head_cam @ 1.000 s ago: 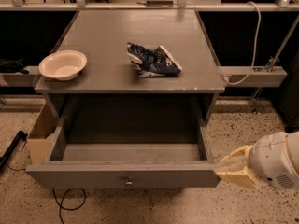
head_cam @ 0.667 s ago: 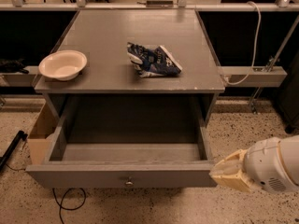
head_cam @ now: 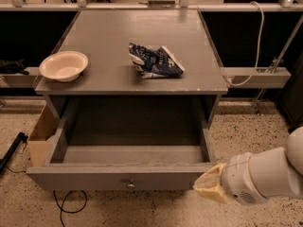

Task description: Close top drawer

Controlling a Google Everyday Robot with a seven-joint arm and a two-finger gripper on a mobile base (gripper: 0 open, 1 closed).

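Observation:
The top drawer is a wide grey wooden box, pulled far out of the grey cabinet and empty inside. Its flat front panel faces me at the bottom, with a small round metal knob at its centre. My gripper comes in from the lower right on a white arm. Its cream tip is right at the right end of the drawer's front panel, level with the panel's bottom edge. I cannot tell if it touches the panel.
On the cabinet top sit a cream bowl at the left and a crumpled blue-and-white bag in the middle. A cardboard box stands left of the drawer. A black cable lies on the speckled floor.
My gripper has moved a little left and down, still near the right end of the drawer's front panel. The drawer has not visibly moved.

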